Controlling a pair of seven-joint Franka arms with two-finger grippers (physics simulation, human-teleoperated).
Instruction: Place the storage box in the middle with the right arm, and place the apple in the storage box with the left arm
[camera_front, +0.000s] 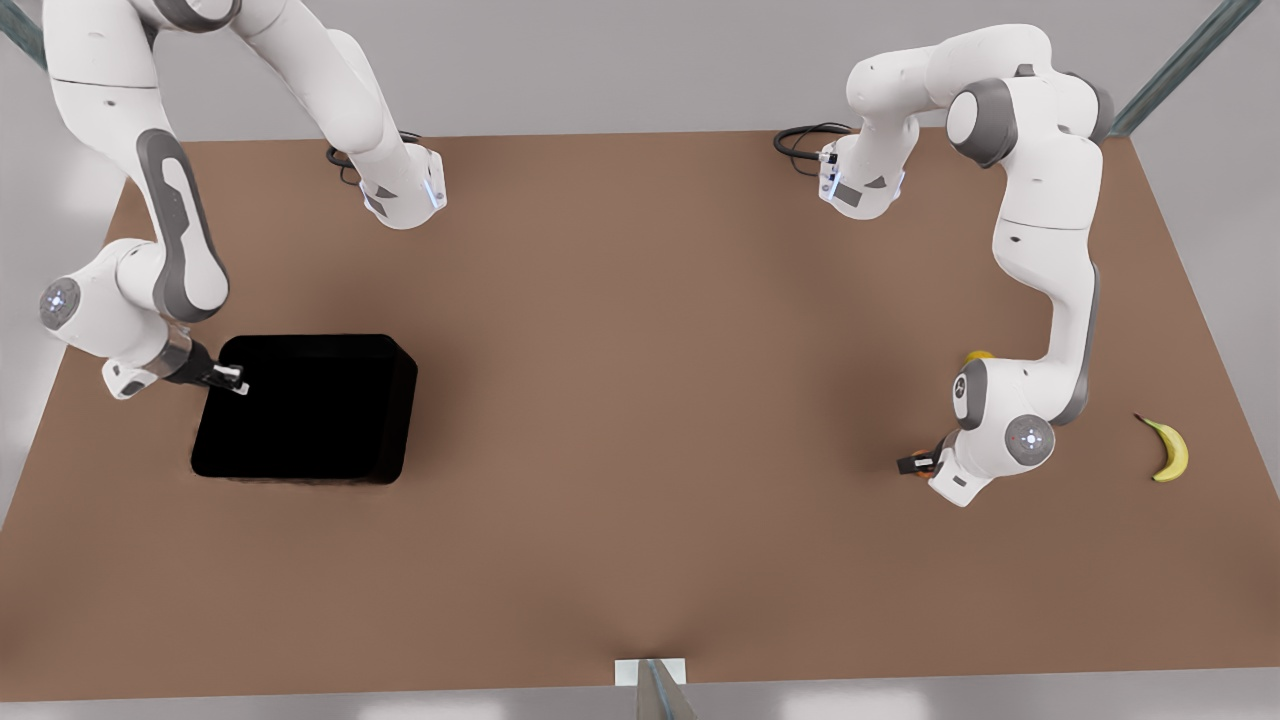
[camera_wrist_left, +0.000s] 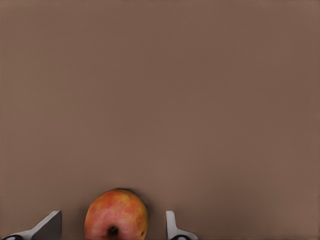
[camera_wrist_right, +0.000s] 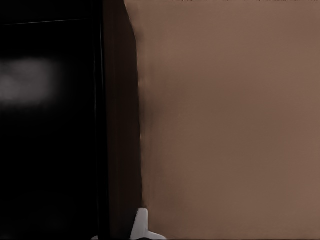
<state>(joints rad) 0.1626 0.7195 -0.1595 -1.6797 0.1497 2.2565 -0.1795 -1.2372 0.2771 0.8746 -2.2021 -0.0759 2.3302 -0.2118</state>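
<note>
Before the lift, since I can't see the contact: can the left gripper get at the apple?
Probably yes: the apple sits between the left gripper's open fingers, with bare table around it.

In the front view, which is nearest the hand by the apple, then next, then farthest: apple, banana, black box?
From the left hand:
1. Apple, between its open fingers.
2. Banana, toward the front view's right.
3. Storage box, far across on the front view's left, at the right hand.
</note>
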